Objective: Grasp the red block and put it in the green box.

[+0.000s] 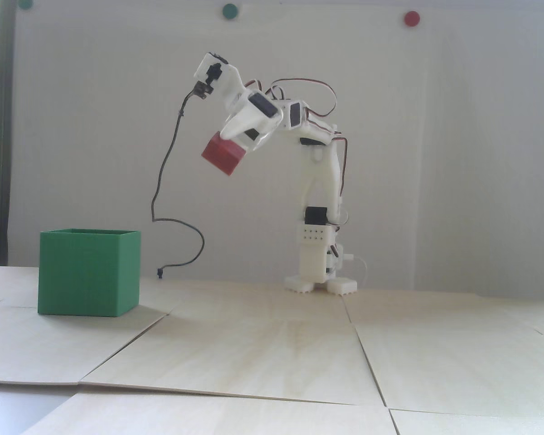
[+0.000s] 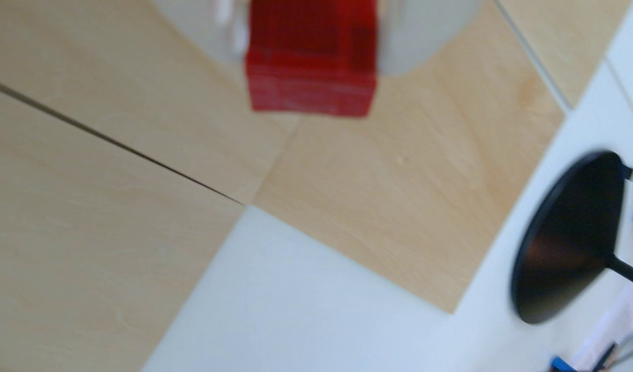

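My white gripper (image 1: 235, 138) is shut on the red block (image 1: 223, 155) and holds it tilted, high in the air, in the fixed view. The green box (image 1: 89, 272) stands on the wooden table at the left, open at the top, well below and to the left of the block. In the wrist view the red block (image 2: 311, 68) fills the top middle, clamped between my two white fingers (image 2: 415, 39), with my gripper (image 2: 309, 60) above wooden panels. The green box is out of the wrist view.
The arm's base (image 1: 319, 283) stands at the table's back middle. A black cable (image 1: 167, 181) hangs from the wrist camera down to the table beside the box. In the wrist view a black round stand base (image 2: 568, 236) sits on the white surface at the right.
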